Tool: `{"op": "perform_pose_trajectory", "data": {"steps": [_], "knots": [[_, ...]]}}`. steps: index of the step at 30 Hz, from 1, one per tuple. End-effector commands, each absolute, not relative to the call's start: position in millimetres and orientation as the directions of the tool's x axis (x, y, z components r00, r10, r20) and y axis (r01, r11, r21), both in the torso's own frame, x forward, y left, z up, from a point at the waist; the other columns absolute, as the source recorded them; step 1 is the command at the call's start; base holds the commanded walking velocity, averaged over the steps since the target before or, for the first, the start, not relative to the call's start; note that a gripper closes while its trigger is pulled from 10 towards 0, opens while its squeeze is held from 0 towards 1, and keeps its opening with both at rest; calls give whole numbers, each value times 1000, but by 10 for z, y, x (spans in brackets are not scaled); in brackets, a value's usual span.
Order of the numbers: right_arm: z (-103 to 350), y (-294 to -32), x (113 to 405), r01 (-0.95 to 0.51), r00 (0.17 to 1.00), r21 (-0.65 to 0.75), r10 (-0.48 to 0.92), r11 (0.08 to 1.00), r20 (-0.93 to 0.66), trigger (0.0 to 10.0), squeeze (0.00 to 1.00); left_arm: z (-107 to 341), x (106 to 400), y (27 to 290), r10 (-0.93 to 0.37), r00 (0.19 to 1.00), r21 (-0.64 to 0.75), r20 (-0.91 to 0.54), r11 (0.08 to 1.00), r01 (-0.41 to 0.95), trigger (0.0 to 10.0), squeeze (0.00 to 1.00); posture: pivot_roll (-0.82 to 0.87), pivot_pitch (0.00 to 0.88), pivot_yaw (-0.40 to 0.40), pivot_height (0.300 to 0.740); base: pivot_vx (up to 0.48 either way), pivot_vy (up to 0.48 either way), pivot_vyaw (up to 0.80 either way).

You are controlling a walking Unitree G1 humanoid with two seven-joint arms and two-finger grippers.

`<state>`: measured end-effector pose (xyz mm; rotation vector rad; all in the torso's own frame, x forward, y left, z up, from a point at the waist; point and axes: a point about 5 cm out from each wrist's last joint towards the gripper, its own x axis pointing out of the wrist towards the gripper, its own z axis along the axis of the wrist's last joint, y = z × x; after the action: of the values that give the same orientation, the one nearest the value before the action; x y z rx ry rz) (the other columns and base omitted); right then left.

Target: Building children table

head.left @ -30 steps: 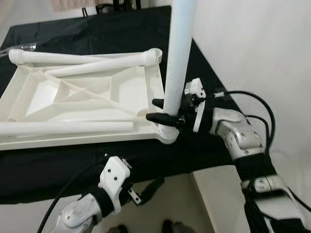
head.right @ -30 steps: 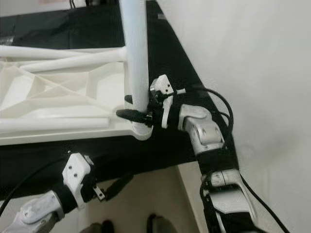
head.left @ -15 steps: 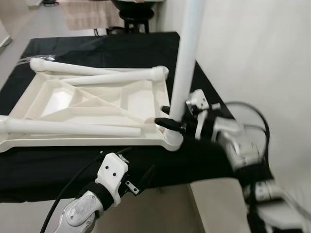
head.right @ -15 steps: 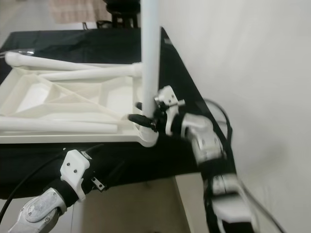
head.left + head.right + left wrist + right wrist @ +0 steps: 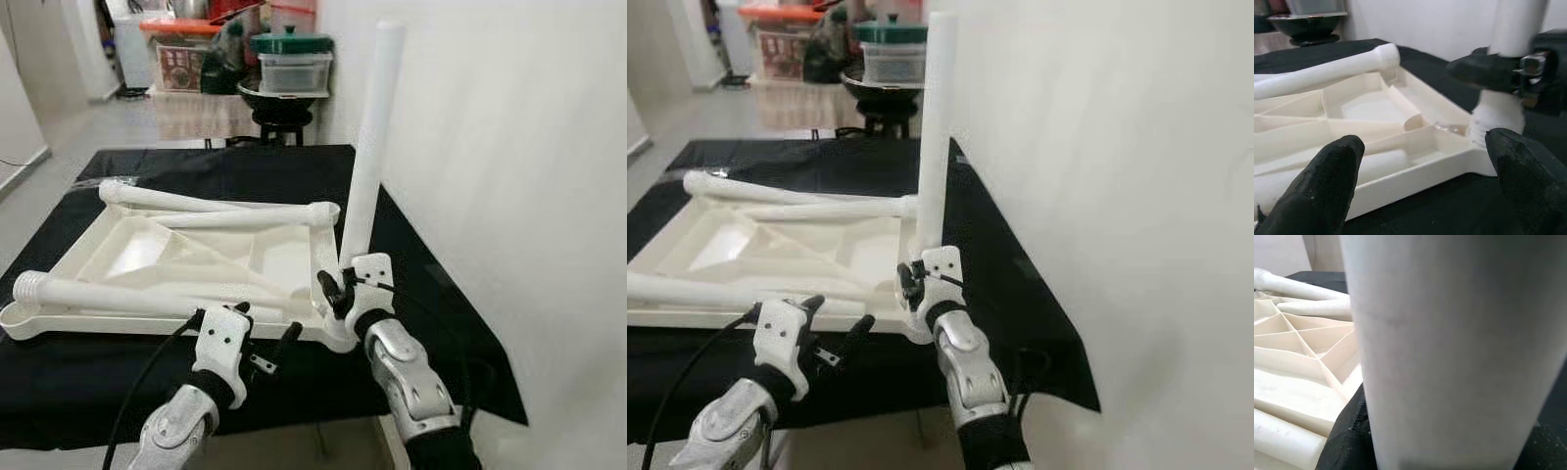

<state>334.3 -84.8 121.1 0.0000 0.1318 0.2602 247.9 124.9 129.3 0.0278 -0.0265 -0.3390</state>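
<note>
Item: white tabletop [image 5: 176, 259], underside up on a black-draped desk [image 5: 431, 294]. We logged one upright leg [image 5: 370, 147] standing in its corner socket at 3 o'clock, gripped at the base by our right gripper [image 5: 340, 292], fingers closed on it. Right wrist view was mostly leg surface, fingers barely visible. Left wrist view showed our left gripper [image 5: 1425, 186], fingers wide, near the tray edge. Three loose legs [image 5: 225, 217] lay on the tray. Cluttered shelves [image 5: 235, 54] at 12 o'clock; white wall [image 5: 509, 176] alongside.
</note>
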Motion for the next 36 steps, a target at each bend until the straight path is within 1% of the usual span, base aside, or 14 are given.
{"op": "perform_pose_trajectory", "data": {"steps": [1, 4, 5, 6, 7, 12, 13, 14, 20, 25, 26, 28, 29, 36], "knots": [[914, -909, 3281, -237, 930, 16, 232, 971, -285, 10000, 0, 1269, 2494, 1221, -371, 928, 26, 33, 929, 370, 10000, 0, 26, 0, -65, 740, 0, 0, 0], [911, -928, 3287, -254, 921, 2, 242, 967, -306, 10000, 0, 1252, 2478, 1175, -428, 903, 22, 37, 904, 428, 10000, 0, 25, 0, -62, 740, 0, 0, 0], [956, -950, 3286, -282, 914, 3, 269, 960, -303, 10000, 816, 1236, 2452, 1127, -488, 872, 25, 39, 873, 488, 10000, 0, 23, 0, -62, 740, 0, 0, 0], [956, -950, 3286, -282, 914, 3, 269, 960, -303, 10000, 816, 1236, 2452, 1127, -488, 872, 25, 39, 873, 488, 10000, 0, 23, 0, -62, 740, 0, 0, 0], [1163, -995, 3377, -420, 885, 32, 417, 907, -209, 10000, 1000, 1183, 2418, 1075, -545, 838, 50, 20, 838, 544, 10000, 0, 25, 0, -62, 740, 0, 0, 0], [1362, -1056, 3480, -549, 829, 24, 548, 836, -113, 10000, 1000, 1126, 2402, 1060, -559, 829, 75, -4, 827, 558, 10000, 0, 25, 0, -62, 740, 0, 0, 0], [1453, -1110, 3533, -607, 792, -6, 605, 794, -88, 10000, 957, 1105, 2396, 1054, -566, 825, 69, -9, 822, 565, 10000, 0, 29, 0, -64, 740, 0, 0, 0], [1532, -1164, 3576, -661, 750, -37, 657, 750, -74, 10000, 0, 1089, 2393, 1041, -574, 819, 57, -11, 817, 574, 10000, 0, 34, 0, -68, 740, 0, 0, 0], [1697, -1303, 3690, -789, 615, -55, 782, 612, -100, 10000, 0, 1044, 2374, 965, -632, 775, -13, -6, 775, 631, 10000, 0, 43, 0, -74, 740, 0, 0, 0], [1719, -1343, 3672, -870, 492, -56, 857, 489, -155, 10000, 0, 1050, 2370, 947, -647, 762, 0, 9, 762, 647, 10000, 0, 49, 0, -79, 740, 0, 0, 0], [1736, -1369, 3692, -872, 488, -46, 859, 487, -157, 2588, 0, 1057, 2370, 948, -642, 766, 15, 23, 766, 642, 10000, 0, 52, 0, -81, 740, 0, 0, 0], [1749, -1390, 3711, -874, 484, -36, 862, 485, -153, 2588, 0, 1060, 2370, 949, -639, 768, 24, 33, 769, 639, 10000, 0, 52, 0, -81, 740, 0, 0, 0], [1763, -1412, 3724, -875, 482, -19, 864, 484, -144, 0, 0, 1077, 2381, 964, -626, 778, 56, 49, 779, 624, 10000, 0, 54, 0, -81, 740, 0, 0, 0], [1775, -1518, 3742, -864, 501, -12, 857, 503, -118, 0, 0, 1104, 2401, 973, -615, 782, 5, 103, 787, 617, 10000, 0, 44, 0, -74, 740, 0, 0, 0]]}}
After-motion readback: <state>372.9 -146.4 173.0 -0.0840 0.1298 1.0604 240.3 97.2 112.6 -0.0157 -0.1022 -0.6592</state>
